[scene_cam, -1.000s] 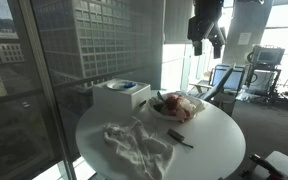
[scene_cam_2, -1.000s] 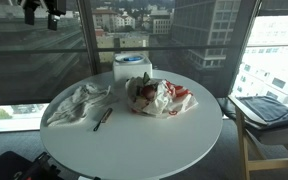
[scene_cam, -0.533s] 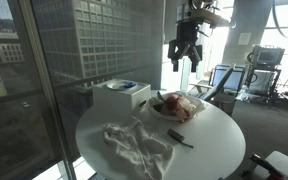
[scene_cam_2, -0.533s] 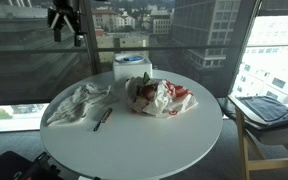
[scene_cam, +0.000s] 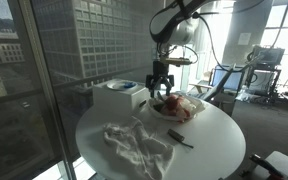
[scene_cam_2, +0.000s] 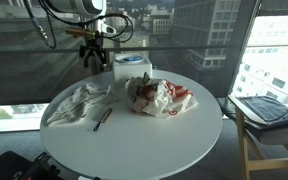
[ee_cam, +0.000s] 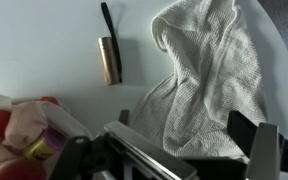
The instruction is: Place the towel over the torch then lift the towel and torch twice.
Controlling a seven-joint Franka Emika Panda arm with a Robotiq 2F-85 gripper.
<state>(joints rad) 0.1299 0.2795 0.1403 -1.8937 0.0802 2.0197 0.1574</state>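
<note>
A crumpled white towel (scene_cam: 139, 148) (scene_cam_2: 79, 100) lies on the round white table, at its edge. A small dark torch with a brass-coloured head (scene_cam: 179, 138) (scene_cam_2: 102, 118) lies bare on the table beside the towel, apart from it. My gripper (scene_cam: 162, 86) (scene_cam_2: 94, 62) hangs open and empty in the air, well above the table. In the wrist view the towel (ee_cam: 209, 80) fills the right side, with the torch (ee_cam: 109, 55) to its left. The gripper (ee_cam: 184, 140) frames the towel's near edge from above.
A crumpled plastic bag with red print and items inside (scene_cam: 179, 107) (scene_cam_2: 162, 97) (ee_cam: 24, 135) sits mid-table. A white box (scene_cam: 121, 95) (scene_cam_2: 132, 66) stands at the window side. Glass walls are close behind the table (scene_cam_2: 184, 135); a chair (scene_cam_2: 269, 112) stands beside it.
The arm has come down from high above and moved in over the table, towards the towel side. Towel, torch and bag have not moved.
</note>
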